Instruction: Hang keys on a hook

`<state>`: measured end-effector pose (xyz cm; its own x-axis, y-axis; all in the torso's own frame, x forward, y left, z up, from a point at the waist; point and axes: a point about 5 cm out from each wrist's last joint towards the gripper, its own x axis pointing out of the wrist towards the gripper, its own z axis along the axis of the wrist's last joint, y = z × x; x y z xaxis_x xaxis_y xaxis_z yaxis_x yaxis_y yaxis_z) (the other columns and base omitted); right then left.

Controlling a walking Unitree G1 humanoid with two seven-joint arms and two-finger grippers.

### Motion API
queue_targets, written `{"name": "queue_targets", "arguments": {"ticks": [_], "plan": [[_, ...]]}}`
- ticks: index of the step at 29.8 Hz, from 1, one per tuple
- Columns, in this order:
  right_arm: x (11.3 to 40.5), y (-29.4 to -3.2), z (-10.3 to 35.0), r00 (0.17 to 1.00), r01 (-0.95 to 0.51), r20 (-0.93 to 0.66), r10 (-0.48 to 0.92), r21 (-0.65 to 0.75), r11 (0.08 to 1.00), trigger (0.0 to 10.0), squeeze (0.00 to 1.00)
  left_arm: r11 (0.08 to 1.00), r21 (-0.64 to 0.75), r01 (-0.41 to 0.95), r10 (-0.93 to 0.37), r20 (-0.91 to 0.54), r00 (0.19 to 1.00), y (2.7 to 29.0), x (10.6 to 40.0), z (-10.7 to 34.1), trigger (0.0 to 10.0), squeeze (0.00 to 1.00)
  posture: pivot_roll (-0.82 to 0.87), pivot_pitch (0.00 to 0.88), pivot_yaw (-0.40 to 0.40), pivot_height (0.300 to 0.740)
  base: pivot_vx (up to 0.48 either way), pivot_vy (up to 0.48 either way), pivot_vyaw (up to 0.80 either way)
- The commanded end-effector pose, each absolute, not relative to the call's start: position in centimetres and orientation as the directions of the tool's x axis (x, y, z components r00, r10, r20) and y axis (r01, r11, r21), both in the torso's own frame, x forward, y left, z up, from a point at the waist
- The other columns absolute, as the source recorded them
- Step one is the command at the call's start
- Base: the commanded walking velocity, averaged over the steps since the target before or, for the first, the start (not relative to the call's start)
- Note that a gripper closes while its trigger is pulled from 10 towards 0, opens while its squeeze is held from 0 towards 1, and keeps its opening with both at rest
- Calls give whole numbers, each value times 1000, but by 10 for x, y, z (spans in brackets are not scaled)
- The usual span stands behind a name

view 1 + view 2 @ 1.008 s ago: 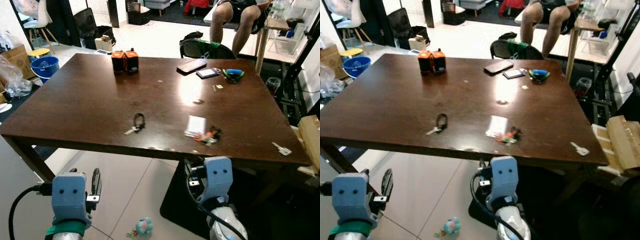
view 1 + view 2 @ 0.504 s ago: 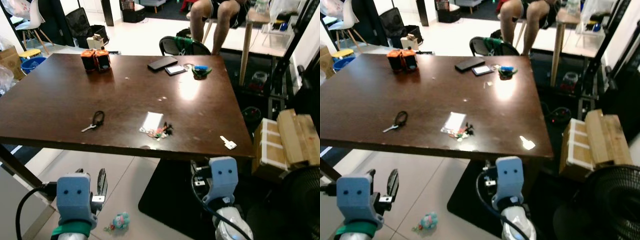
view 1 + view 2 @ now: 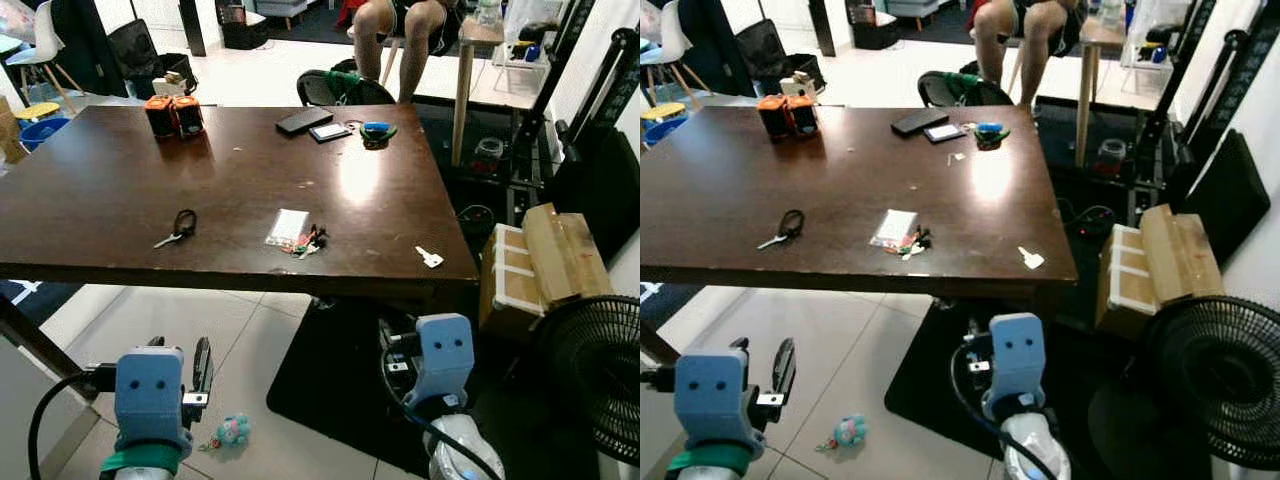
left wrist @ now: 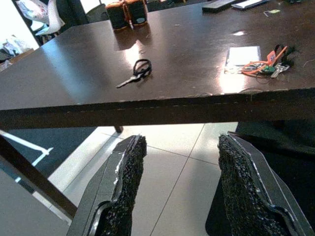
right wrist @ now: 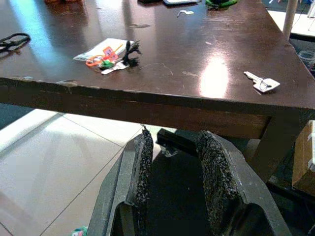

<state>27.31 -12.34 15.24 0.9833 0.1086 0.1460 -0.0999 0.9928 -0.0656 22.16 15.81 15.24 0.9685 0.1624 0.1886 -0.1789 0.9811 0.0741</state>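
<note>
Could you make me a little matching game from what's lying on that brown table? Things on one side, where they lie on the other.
Things:
1. key on a black loop
2. single silver key
3. orange and black boxes
4. black phone

Places:
A. far edge, near the seated person
B. near right corner
C. far left part of the table
D. near edge, left of the white card

Pairs: 1-D, 2-B, 3-C, 4-A

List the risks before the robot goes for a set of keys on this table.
1. Three candidates lie on the table: the key with a black loop, the bunch with colourful tags and the lone key; it may pick the wrong one.
2. The lone key lies near the table's edge and could be knocked off.
3. Both the left pincer and right pincer sit higher than the tabletop, in front of its near edge; lowering either might strike the edge.
</note>
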Motion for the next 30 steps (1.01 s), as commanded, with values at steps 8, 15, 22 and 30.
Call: {"name": "queue_targets", "arguments": {"ticks": [8,15,22,30], "plan": [[272,-122,148,986,-105,127,112,-64,992,10000,0,978,98,-186,168,171,971,159,220,149,10000,0,-125,143,118,740,0,180,0],[272,-122,148,986,-104,126,111,-63,993,10000,0,978,98,-184,165,175,971,158,220,149,10000,0,-125,143,118,740,0,69,0],[272,-122,148,986,-104,125,111,-63,993,10000,0,978,101,-181,161,175,971,158,220,149,10000,0,-125,139,117,740,0,0,0],[273,-122,148,986,-105,124,112,-64,992,10000,0,978,100,-181,163,166,973,157,221,148,10000,0,-125,139,117,740,0,0,0]]}}
